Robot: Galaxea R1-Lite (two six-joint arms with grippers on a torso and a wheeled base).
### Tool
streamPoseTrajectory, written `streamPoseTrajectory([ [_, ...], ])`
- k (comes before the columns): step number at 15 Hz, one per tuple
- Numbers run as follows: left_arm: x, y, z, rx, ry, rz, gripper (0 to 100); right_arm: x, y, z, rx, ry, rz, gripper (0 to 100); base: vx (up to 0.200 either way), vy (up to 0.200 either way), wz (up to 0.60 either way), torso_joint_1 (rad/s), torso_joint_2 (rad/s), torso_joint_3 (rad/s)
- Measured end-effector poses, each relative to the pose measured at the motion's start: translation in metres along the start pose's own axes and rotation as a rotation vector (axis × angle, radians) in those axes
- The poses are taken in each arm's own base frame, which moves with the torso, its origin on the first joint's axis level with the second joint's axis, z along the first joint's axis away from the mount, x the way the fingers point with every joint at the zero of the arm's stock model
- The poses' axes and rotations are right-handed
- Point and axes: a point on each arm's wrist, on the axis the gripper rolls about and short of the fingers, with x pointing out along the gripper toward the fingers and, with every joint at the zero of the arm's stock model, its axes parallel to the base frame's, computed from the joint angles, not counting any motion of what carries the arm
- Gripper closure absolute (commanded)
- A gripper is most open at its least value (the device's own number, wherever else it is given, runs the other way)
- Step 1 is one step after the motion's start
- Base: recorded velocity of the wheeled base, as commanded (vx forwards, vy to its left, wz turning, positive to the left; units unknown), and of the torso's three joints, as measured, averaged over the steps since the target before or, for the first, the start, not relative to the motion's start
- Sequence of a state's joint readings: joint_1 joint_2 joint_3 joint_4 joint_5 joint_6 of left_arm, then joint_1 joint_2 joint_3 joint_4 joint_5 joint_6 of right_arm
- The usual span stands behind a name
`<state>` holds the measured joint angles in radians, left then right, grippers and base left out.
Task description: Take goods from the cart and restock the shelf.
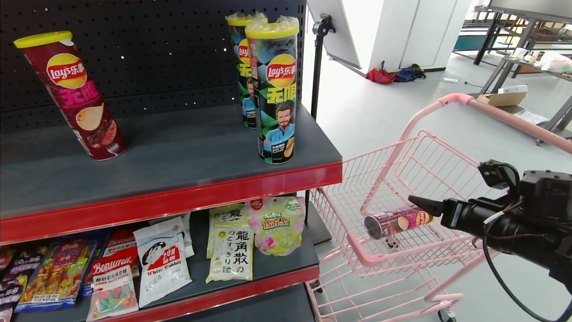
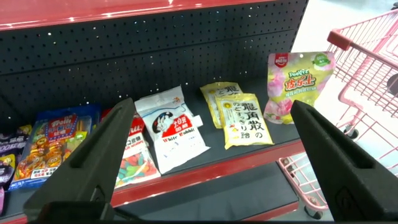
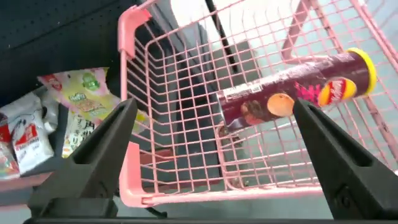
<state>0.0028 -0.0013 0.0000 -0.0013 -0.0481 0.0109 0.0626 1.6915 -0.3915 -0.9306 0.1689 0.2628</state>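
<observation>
Right wrist view: we are hovering the right gripper (image 3: 213, 104), jaws apart, near the chips can (image 3: 297, 87), risking rolling it across the cart (image 3: 127, 25).

Bright, even light glares on the floor (image 1: 380, 112); the lower shelf (image 1: 292, 261) lies in soft shadow under the upper shelf (image 1: 178, 152).

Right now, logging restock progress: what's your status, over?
Left gripper open, by lower shelf. Right gripper open over pink wire cart. Maroon cylindrical chip can, yellow lid, lying on its side in cart, not gripped. Cart's wire walls flank it.
</observation>
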Motion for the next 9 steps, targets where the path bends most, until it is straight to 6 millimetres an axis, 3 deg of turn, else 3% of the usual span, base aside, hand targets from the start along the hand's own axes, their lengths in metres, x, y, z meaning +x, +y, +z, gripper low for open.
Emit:
streamPoseTrajectory([
  [6,0.0,0.0,0.0,0.001,0.0,-0.001,0,0.015,-0.013,0.012,0.197,0.033,-0.169,0,0.0,0.0,0.0,0.0,0.0,0.0],
  [9,0.0,0.0,0.0,0.003,0.0,0.0,0,0.037,-0.014,0.035,0.332,0.105,-0.216,0,0.0,0.0,0.0,0.0,0.0,0.0],
])
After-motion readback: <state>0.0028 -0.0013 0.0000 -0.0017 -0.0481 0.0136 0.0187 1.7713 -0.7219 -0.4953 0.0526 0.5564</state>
